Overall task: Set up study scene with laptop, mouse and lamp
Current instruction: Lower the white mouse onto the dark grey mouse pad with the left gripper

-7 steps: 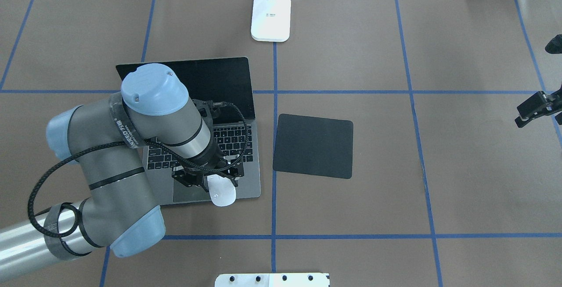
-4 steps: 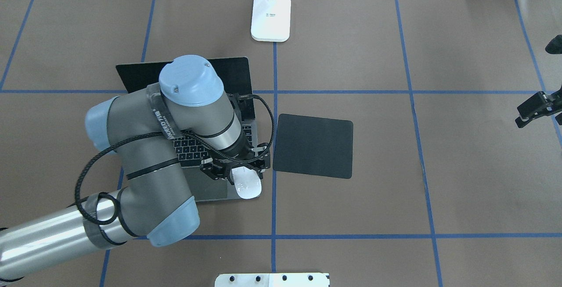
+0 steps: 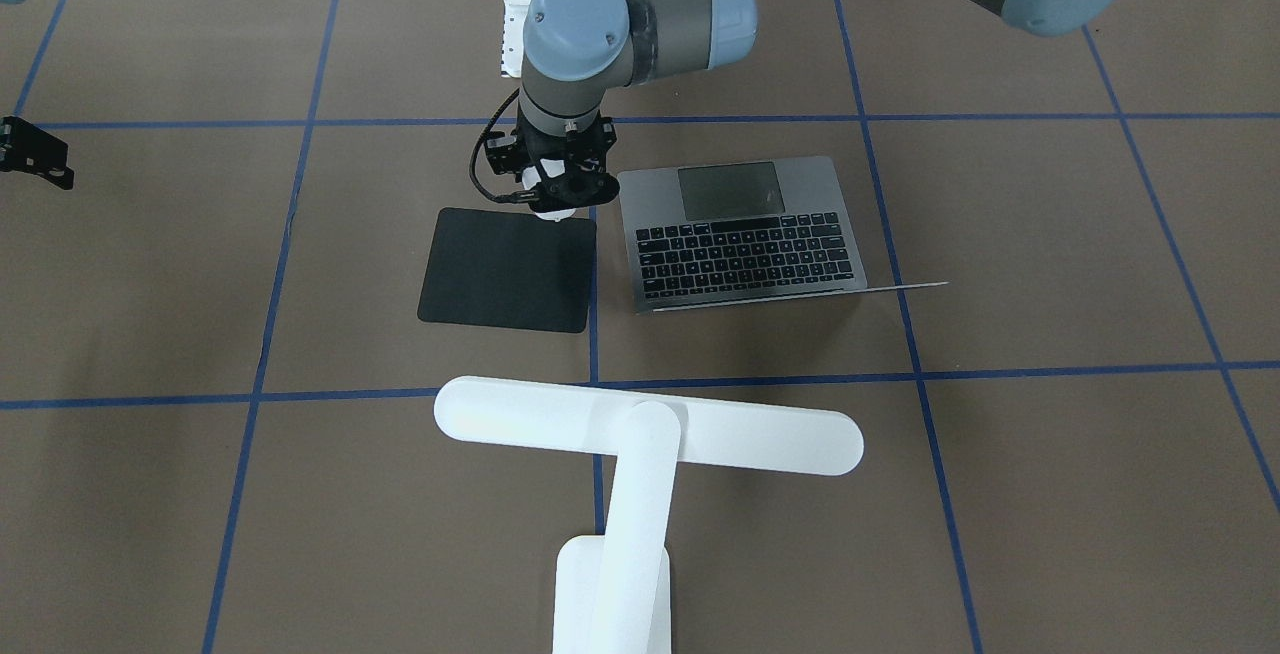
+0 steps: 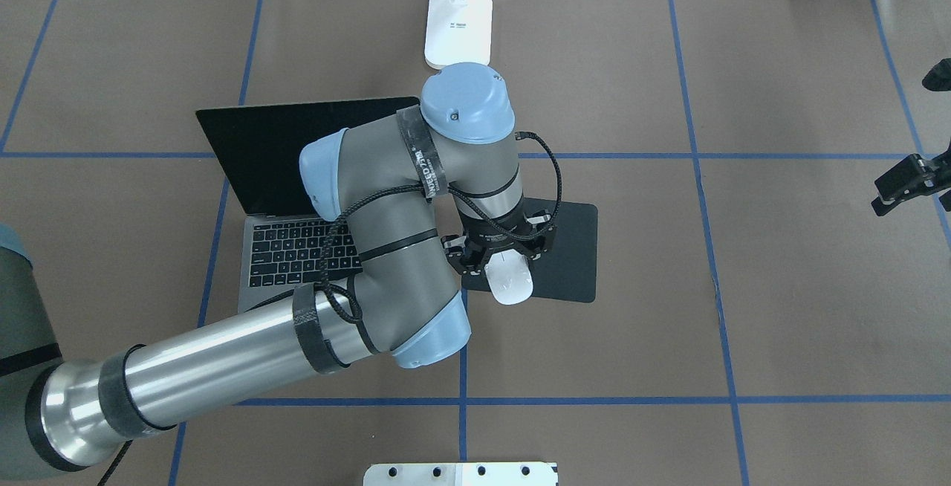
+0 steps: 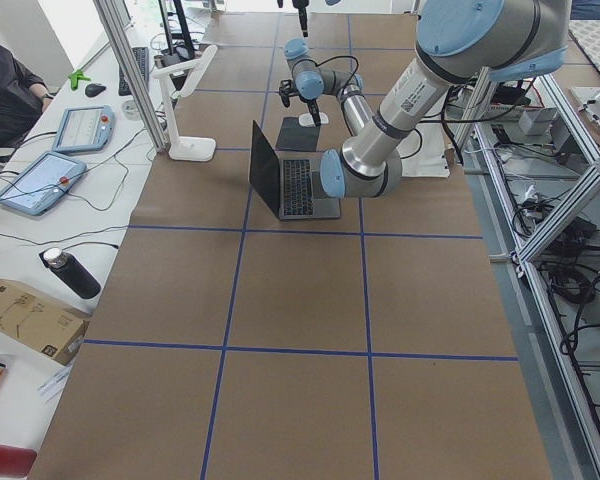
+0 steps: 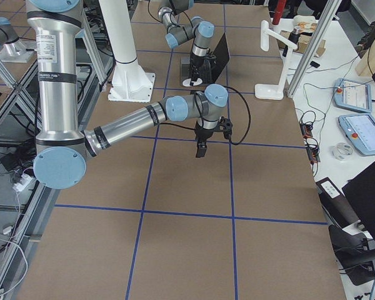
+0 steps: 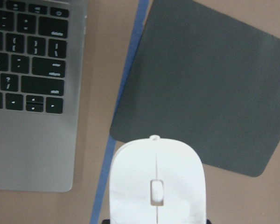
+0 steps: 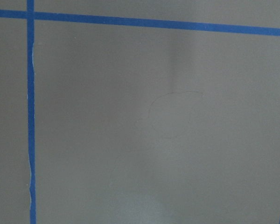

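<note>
We see the mouse (image 4: 511,285) clamped between the fingers of the left gripper (image 4: 505,259), one finger on each of its long sides. It is at the corner of the black pad (image 4: 572,263) nearest the robot and the laptop (image 4: 293,252). The wrist view shows its nose overlapping that corner; it does not touch the pad.

A second ago the mouse was over the trackpad end of the laptop. Half a second ago it was at the laptop's front right corner. Now it has crossed the blue tape line (image 4: 462,367) between laptop and pad. The left arm has swung with it and uncovered most of the keyboard and the dark screen. Laptop, pad and lamp (image 4: 459,25) lie where they did, as does the right gripper (image 4: 903,185) by the worktop's right edge; its fingers are wide apart.

A black strap on the left arm bears white lettering, and the lamp base a small grey mark, both too small for us to read. The key legends are blurred.

The lamp stands at the middle of the worktop's (image 4: 780,285) far edge, well apart from the pad. The laptop is open, left of the centre line. Bare brown surface runs from the pad's right edge to the right gripper.
</note>
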### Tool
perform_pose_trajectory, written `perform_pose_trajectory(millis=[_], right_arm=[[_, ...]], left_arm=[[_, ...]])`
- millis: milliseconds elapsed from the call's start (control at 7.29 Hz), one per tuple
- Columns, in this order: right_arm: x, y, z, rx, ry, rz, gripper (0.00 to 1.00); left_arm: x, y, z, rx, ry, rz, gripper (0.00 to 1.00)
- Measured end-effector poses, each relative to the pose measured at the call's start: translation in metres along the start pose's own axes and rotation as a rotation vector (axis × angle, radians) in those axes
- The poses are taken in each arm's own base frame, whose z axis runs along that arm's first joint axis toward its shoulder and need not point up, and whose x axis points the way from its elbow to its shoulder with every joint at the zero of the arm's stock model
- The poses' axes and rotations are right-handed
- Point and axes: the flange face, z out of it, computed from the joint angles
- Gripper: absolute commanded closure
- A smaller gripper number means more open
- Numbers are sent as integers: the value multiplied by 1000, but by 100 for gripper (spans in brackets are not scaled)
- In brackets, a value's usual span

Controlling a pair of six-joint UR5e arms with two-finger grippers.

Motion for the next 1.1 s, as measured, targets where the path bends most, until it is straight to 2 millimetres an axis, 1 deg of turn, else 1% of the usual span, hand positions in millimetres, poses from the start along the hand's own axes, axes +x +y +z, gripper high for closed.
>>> perform_pose_trajectory(millis=[137,274,412,1098], right_arm=[[0,0,0,0,0,0,0],[0,0,0,0,1,0,0],[0,0,0,1,1,-1,0],[-1,0,-1,3,0,-2,0]], left_arm=[[12,-11,12,14,2,-6,86],[19,-19,20,33,1,-9,86],[21,-23,24,42,2,-9,86],[18,-43,51,62,2,-10,86]])
